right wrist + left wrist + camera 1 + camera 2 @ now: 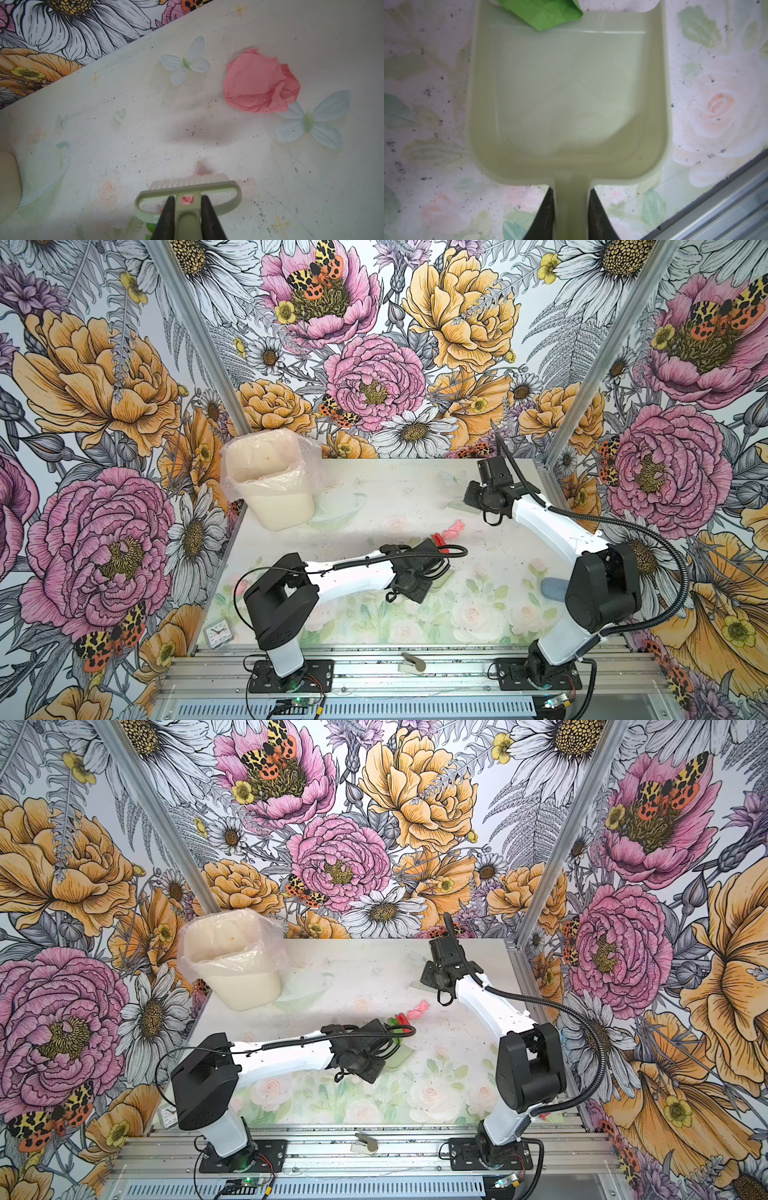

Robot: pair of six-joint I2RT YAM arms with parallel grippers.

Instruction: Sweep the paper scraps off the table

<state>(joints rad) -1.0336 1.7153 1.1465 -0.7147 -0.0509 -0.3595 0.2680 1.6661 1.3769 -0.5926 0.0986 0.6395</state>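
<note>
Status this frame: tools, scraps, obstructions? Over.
Left tool shut on pale green plastic dustpan; right tool shut on pale green bristle brush. On rose-printed table: crumpled pink paper scrap, red scrap, green scrap at dustpan lip. Nothing obstructing.

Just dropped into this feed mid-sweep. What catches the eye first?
The huge flowered walls dominate, with a lined bin back left. A pink paper wad lies beyond the brush clamped in the right gripper, and a green scrap sits at the lip of the dustpan that the left gripper holds.

Bin [270, 489] far left; bare table [395, 485] beside.
</note>
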